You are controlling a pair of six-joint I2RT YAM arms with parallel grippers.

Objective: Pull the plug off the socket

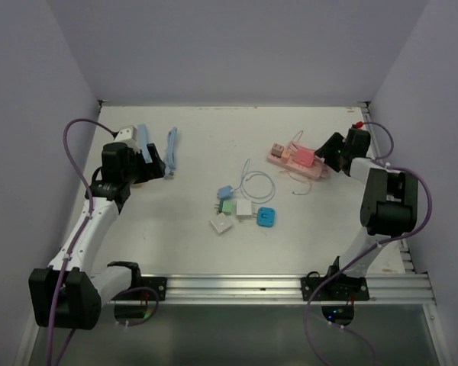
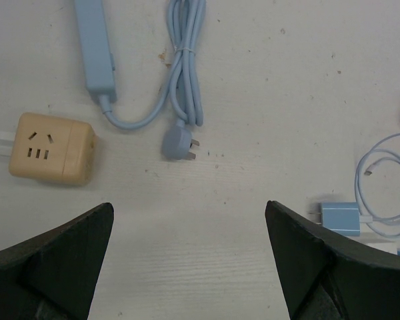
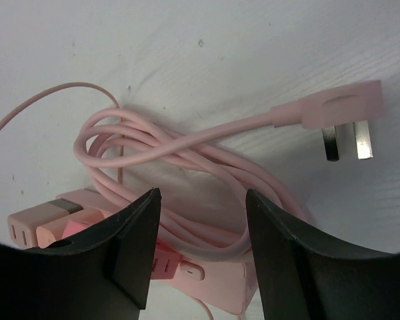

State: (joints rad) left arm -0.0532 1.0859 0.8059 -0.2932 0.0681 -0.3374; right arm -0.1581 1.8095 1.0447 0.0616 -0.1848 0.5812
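Plug (image 3: 37, 225) sits in pink power strip (image 3: 217, 287), at strip end left of my right gripper (image 3: 200, 200). Jaws apart over strip's coiled cable (image 3: 187, 150), holding nothing. Approach step, I judge. Next: shift onto plug, close, pull. Left gripper (image 2: 190, 213) wide open, far from strip.

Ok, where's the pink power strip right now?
In the top view, the pink power strip lies far right on the table, just left of the right arm's fingers, its cable coiled alongside.

Blue power strip (image 2: 97, 47) near beige cube adapter (image 2: 50, 148); small chargers (image 1: 244, 207) clustered mid-table.
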